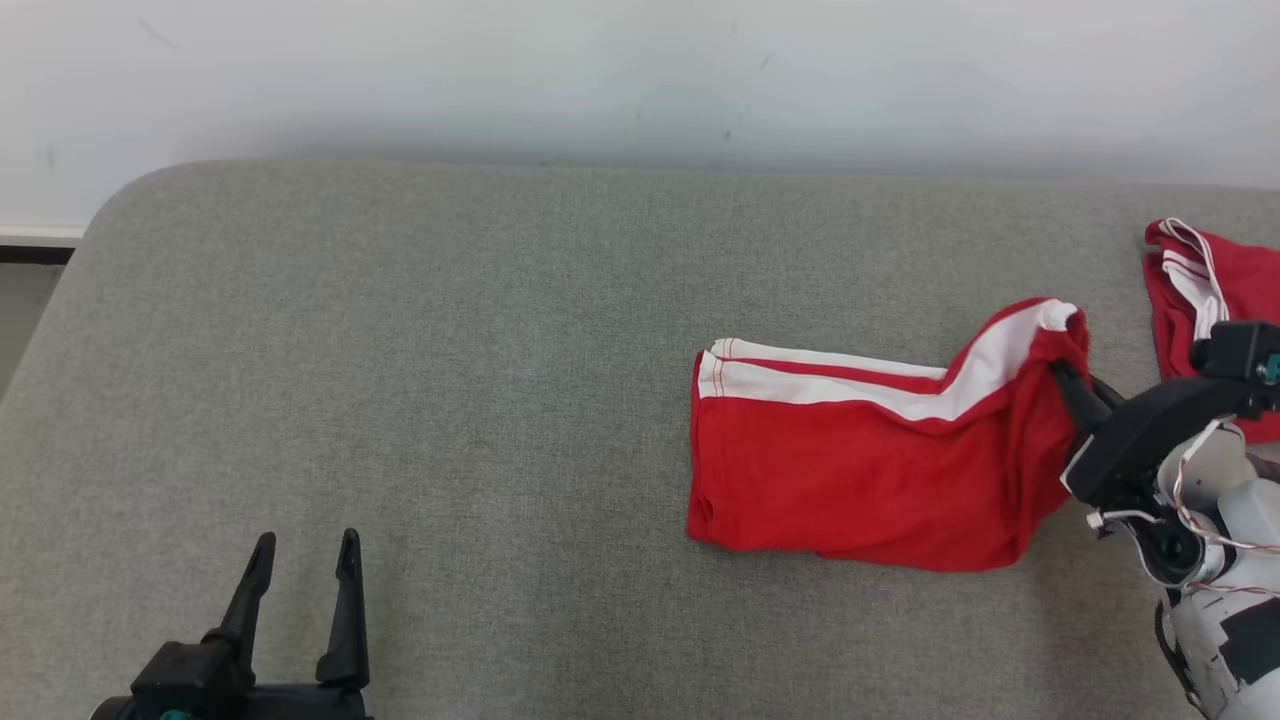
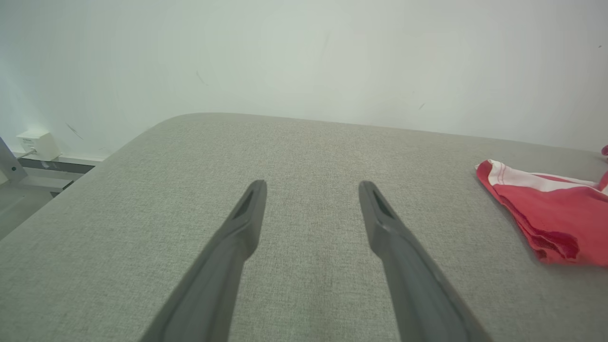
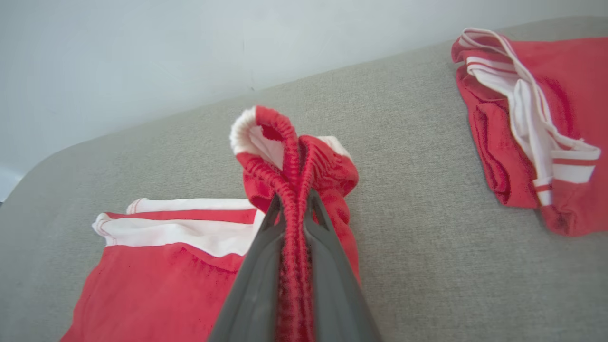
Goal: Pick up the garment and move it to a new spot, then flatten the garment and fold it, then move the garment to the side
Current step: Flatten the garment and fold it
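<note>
Toward the right edge of the bench (image 1: 400, 300), the red shorts (image 1: 850, 470) are laid, their waistband (image 3: 285, 142) pinched and raised by the right hand (image 1: 1065, 375), being folded over to the left. The left hand (image 1: 307, 540) is held spread at the front edge. A second red garment (image 1: 1240, 280) is noted beyond.

Left gripper (image 2: 311, 187) rises from bottom centre, its two dark fingers spread wide above the grey fabric surface (image 2: 308, 142), nothing between them. Garment (image 2: 551, 209), red with a white band, lies at the right edge, well apart. Small white box (image 2: 39, 144) at mid-left, against the pale wall (image 2: 304, 57).
</note>
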Controlling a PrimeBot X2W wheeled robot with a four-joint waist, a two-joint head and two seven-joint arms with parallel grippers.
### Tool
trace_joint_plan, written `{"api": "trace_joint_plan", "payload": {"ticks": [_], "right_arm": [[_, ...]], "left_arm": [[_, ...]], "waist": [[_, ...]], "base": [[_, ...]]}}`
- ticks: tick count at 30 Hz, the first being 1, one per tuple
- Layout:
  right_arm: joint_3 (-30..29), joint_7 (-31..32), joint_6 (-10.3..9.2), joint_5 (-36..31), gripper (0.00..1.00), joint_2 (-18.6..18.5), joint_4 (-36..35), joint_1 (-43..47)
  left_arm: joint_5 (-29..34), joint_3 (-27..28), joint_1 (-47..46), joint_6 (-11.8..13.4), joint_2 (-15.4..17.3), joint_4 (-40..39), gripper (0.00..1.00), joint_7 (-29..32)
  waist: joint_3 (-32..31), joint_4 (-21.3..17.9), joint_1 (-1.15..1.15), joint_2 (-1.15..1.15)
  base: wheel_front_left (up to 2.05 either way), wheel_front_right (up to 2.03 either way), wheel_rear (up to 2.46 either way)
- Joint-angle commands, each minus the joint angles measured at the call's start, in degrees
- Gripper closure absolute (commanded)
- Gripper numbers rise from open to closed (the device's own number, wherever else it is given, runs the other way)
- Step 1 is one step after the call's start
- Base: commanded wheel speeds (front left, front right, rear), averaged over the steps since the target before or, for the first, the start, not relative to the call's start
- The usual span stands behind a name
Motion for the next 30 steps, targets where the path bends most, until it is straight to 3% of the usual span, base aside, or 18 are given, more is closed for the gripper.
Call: {"api": "trace_joint_plan", "payload": {"ticks": [1, 5, 11, 20, 27, 29, 30], "right_arm": [[-0.42, 1.21, -0.17, 1.96, 1.00, 0.45, -0.92, 0.78], [-1.45, 7.81, -0.17, 9.10, 1.00, 2.60, -5.79, 1.17], [-3.83, 13.09, -0.16, 13.59, 1.00, 7.32, -8.94, 0.37], [-3.11, 13.46, -0.16, 8.29, 1.00, 13.74, -7.83, -0.31], [-3.41, 9.02, -0.16, 1.45, 1.00, 16.62, -2.29, -1.69], [-2.60, 7.36, -0.16, -0.77, 0.26, 16.95, -1.14, -2.04], [-2.56, 6.79, -0.16, -1.22, 0.00, 17.14, -0.66, -2.11]], "left_arm": [[0.20, -0.07, 0.59, -0.13, -0.04, 0.13, 0.00, -0.01], [0.06, -0.42, 0.99, -0.18, -0.08, 0.35, 0.00, -0.01], [-0.43, -1.38, 0.23, -0.22, -0.12, 0.73, 0.00, -0.01], [-1.75, -2.77, -1.35, -0.12, -0.12, 1.34, 0.00, -0.01], [-2.38, -3.79, -2.59, 0.45, -0.12, 1.70, 0.00, -0.01], [-2.49, -4.02, -2.70, 0.54, -0.12, 1.86, 0.00, -0.01], [-2.57, -4.13, -2.68, 0.71, -0.12, 1.94, 0.00, -0.01]], "waist": [[-0.28, -0.03, 0.00, 0.00], [-0.64, 0.03, 0.00, 0.00], [-0.30, 0.89, 0.00, 0.00], [1.18, 3.37, 0.00, 0.00], [2.44, 4.66, 0.00, 0.00], [2.49, 4.82, 0.00, 0.00], [2.44, 4.83, 0.00, 0.00]], "base": [[0.00, 0.00, 0.00], [0.00, 0.00, 0.00], [0.00, 0.00, 0.00], [0.00, 0.00, 0.00], [0.00, 0.00, 0.00], [0.00, 0.00, 0.00], [0.00, 0.00, 0.00]]}}
